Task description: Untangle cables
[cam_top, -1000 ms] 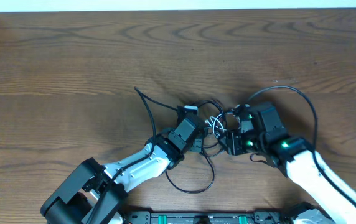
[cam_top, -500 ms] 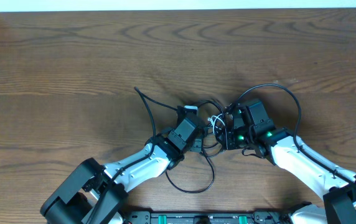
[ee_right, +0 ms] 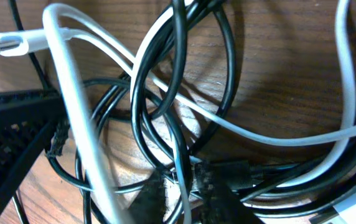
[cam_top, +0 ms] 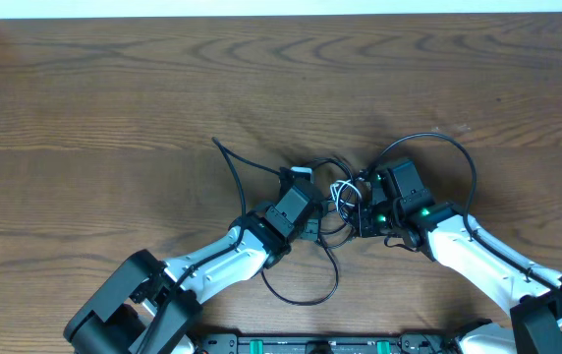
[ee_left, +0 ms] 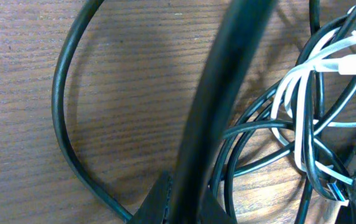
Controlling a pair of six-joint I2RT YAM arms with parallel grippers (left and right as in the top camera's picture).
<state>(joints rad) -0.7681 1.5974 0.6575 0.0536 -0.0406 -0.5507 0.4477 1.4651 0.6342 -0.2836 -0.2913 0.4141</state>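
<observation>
In the left wrist view, the left claw (ee_left: 181,208) is pressed together on a black strand of the cables (ee_left: 221,93). Only the right wrist view shows the right claw (ee_right: 184,200) straddling a white strand, though I cannot tell whether it grips. From overhead, the cables lie knotted on the surface (cam_top: 114,98) between both claws.

Your left arm (cam_top: 212,261) runs from the near-left side diagonally up and right, stretched low, its white forearm ending in black. The left gripper (cam_top: 304,185) at its tip points up-right. Its jaws are clamped tight on a black cable (ee_left: 221,93), which rises straight out from between them in the wrist view. Your right arm (cam_top: 477,256) comes in from the near-right, angled up and left, mirroring the other. The right gripper (cam_top: 362,212) faces left toward its partner, and the two tips are near each other. Its fingers (ee_right: 218,200) stand narrowly apart with a thin strand (ee_right: 183,180) between them; whether they pinch it, you can't quite tell this close.
</observation>
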